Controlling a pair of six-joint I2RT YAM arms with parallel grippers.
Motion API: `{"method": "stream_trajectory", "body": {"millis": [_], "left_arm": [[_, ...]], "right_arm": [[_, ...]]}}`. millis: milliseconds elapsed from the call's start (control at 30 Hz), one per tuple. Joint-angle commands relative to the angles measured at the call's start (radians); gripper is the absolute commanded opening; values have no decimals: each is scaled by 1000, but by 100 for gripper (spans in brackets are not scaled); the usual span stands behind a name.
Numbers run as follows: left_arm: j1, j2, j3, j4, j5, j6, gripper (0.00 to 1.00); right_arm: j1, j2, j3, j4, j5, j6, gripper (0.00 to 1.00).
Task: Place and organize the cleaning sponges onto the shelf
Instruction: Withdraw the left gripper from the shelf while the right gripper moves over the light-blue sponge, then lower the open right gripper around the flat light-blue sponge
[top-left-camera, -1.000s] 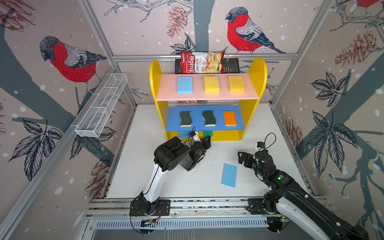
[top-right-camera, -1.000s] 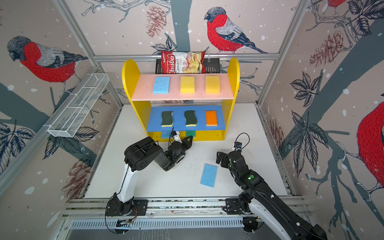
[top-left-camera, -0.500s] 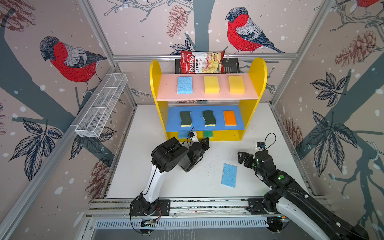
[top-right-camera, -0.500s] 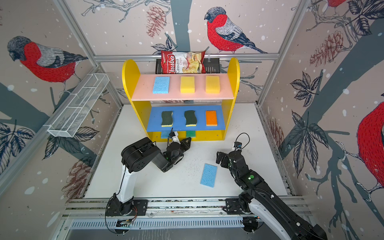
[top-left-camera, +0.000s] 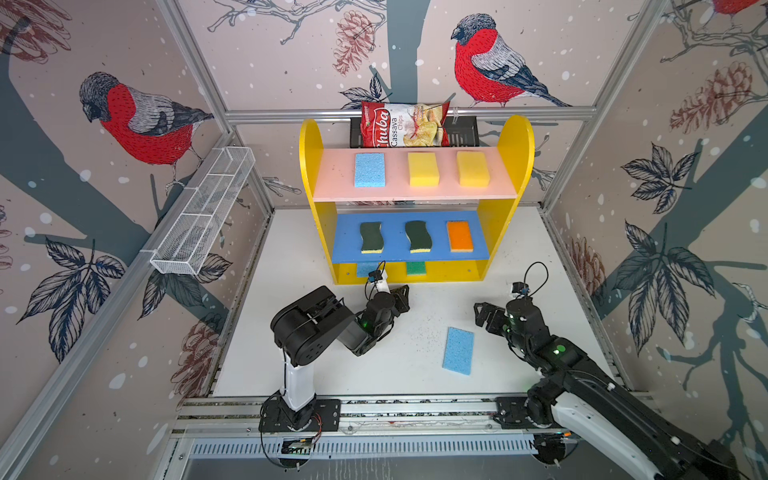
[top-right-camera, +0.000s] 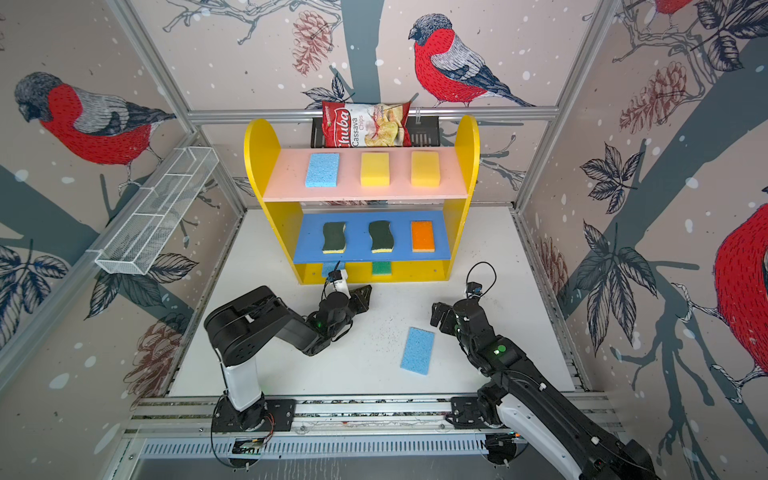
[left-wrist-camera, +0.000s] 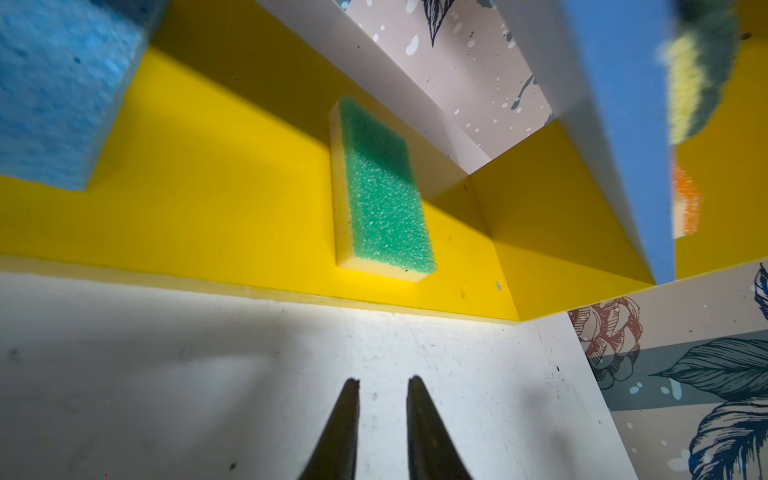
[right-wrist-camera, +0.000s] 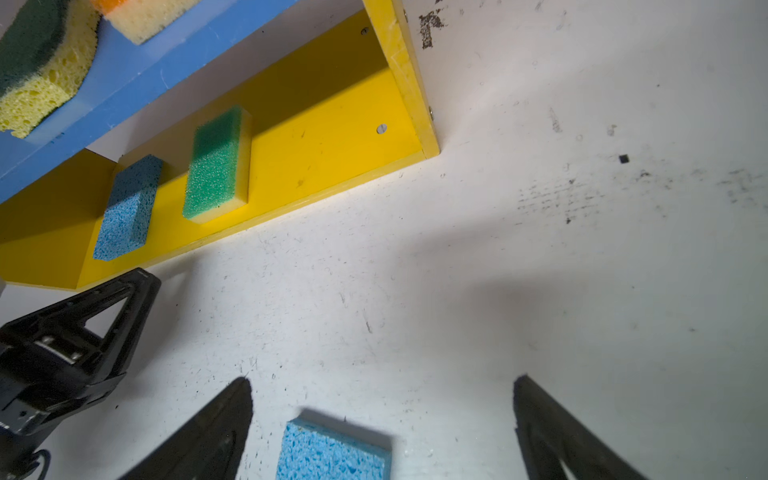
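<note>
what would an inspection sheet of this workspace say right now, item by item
surface: white tabletop, scuffed, dark specks mid-table
job's things: yellow shelf holds eight sponges; pink board: light blue sponge, two yellow sponges; blue board: two dark-green wavy sponges, orange sponge; base: second light blue sponge, bright green sponge; loose light blue sponge flat on the tabletop
clutter: chips bag in black rack behind the shelf; white wire mesh basket on the side wall
grippers: left gripper slightly open, empty, facing the base; right gripper wide open, empty, next to the loose sponge
cables: black cable loop above each wrist, clear of sponges
surroundings: bird-print walls, aluminium frame
</note>
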Motion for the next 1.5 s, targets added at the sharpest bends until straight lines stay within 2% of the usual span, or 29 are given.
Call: {"method": "stream_trajectory", "body": {"millis": [0, 333, 600, 700, 867, 1100, 1200, 1333, 1467], "left_arm": [[-13, -90, -16, -141, -27, 142, 26], [-32, -447, -65, -522, -111, 293, 35], [-32, -695, -45, -877, -239, 303, 42], [-32, -760, -42, -969, -268, 293, 44], [-32, -823, -58, -1039, -268, 282, 47], [-32, -907, -117, -1047, -255, 264, 50], [-32, -928, -131, -1045, -246, 261, 51], [-32, -936, -133, -1043, -226, 259, 51], [-32, -935, -137, -1032, -202, 240, 52]], "right_arm": [[40, 18, 19, -21, 54, 51, 98], [253, 45, 64, -87, 220, 203, 99], [451, 154, 106, -159, 362, 369, 99], [503, 225, 145, -222, 378, 446, 99], [588, 313, 165, -265, 385, 561, 99], [740, 386, 172, -341, 427, 772, 99], [803, 419, 168, -324, 454, 813, 99], [867, 513, 199, -363, 455, 887, 99], [921, 647, 294, -474, 470, 983, 99]]}}
